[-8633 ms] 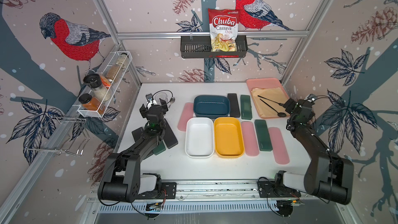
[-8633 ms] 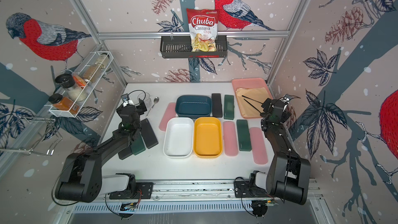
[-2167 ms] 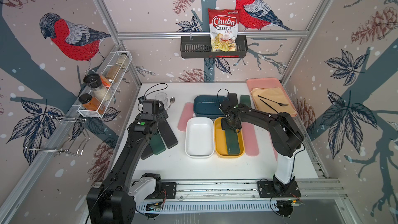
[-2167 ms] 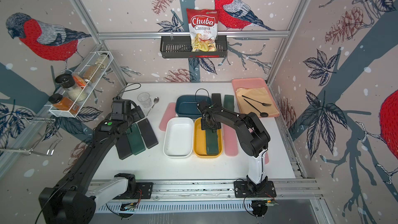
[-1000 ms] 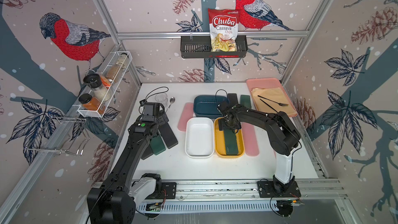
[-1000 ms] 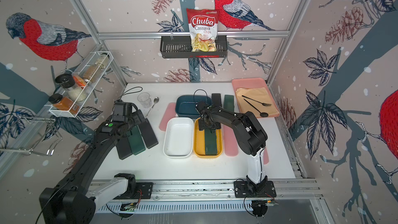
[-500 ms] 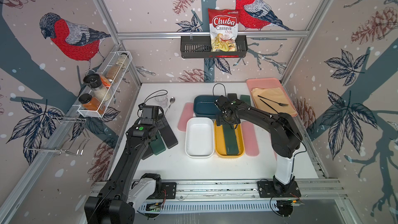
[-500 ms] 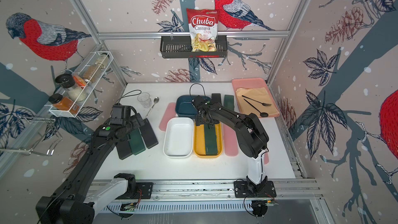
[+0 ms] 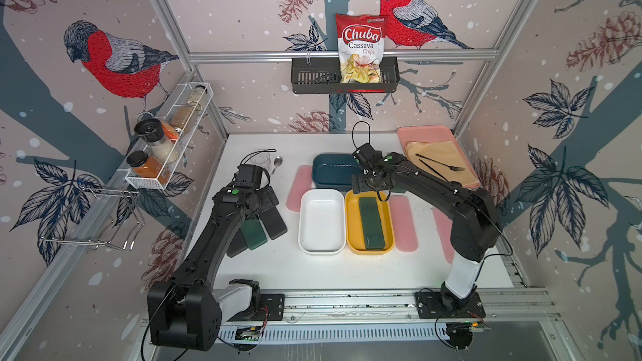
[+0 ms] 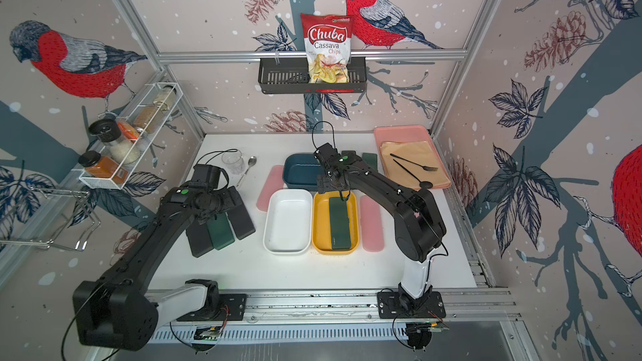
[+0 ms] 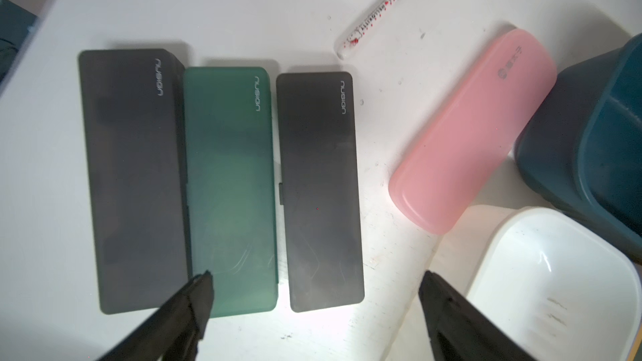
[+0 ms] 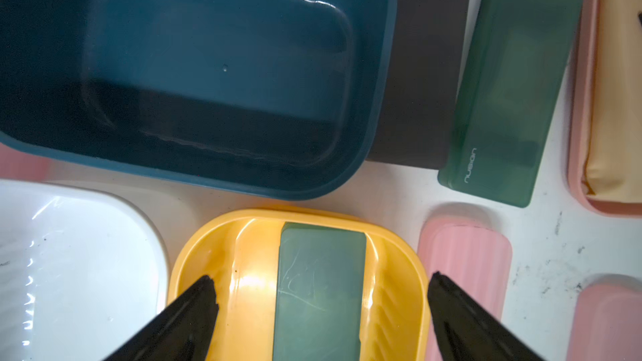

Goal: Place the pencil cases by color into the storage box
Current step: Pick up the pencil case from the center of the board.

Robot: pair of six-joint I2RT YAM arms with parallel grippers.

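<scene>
Right wrist view: right fingers (image 12: 187,314) spread wide above the green case (image 12: 319,289), which lies flat in the yellow tub (image 12: 243,265) I take as green's; left fingers (image 11: 194,293) likewise spread, empty.

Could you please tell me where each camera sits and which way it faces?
Top views: high in front, facing down over the table; left arm and right arm show.
Left wrist: above a row of cases, facing down; open left gripper shows.
Right wrist: above the green case in the yellow tub, facing down; open right gripper shows.
Shared: both wrist views include the blue tub.
</scene>
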